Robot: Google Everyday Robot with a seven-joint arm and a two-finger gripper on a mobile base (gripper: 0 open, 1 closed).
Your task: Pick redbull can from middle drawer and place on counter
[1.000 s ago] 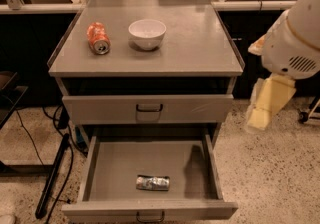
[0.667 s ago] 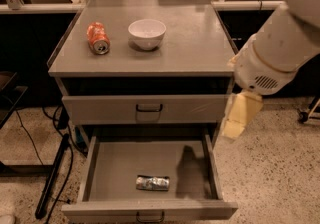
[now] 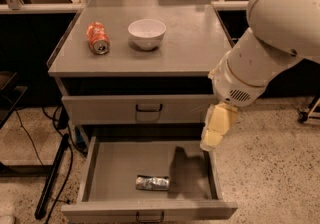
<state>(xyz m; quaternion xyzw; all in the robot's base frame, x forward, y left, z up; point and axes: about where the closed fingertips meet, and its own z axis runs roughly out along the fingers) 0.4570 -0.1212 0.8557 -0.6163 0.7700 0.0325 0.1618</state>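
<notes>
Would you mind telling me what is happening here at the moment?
The robot's arm reaches in from the right, with its hand hanging over the right wall of the open drawer. The redbull can lies on its side near the drawer's front, untouched. An orange can and a bowl sit on the counter.

Gripper at open drawer right wall, hiding wall section. Arm cut by right edge. Redbull can label unreadable.
</notes>
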